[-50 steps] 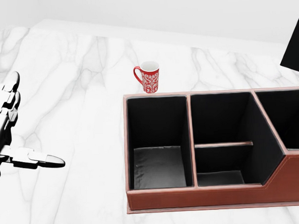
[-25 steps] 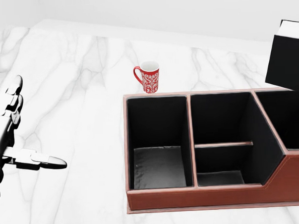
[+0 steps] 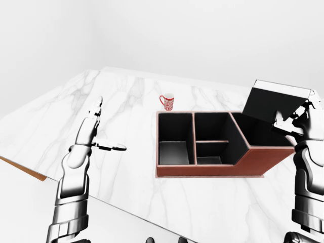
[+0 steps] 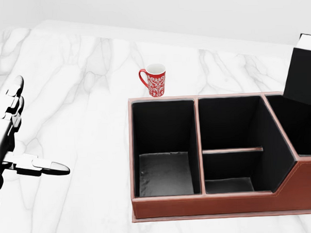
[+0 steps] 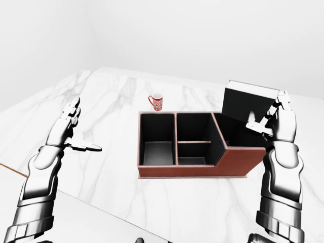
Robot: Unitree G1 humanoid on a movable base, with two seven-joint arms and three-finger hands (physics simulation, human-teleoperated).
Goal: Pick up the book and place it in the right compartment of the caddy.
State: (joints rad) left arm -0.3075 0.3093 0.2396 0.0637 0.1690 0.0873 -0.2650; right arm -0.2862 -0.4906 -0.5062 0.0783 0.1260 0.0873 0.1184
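Right hand [image 5: 278, 121] fingers are gripping the book [image 5: 249, 103], tilted over the caddy's [image 5: 192, 147] right compartment; left hand [image 5: 63, 132] is hanging open.

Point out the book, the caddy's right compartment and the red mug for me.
book [image 5: 248, 103]: right-eye view, middle of its black cover.
right compartment [image 5: 238, 135]: right-eye view, its dark inner wall below the book.
red mug [image 4: 156, 81]: head view, patterned side of the body.

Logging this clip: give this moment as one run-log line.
right hand: holds black book tilted above brown leather caddy right compartment | left hand: open, empty | book not yet placed
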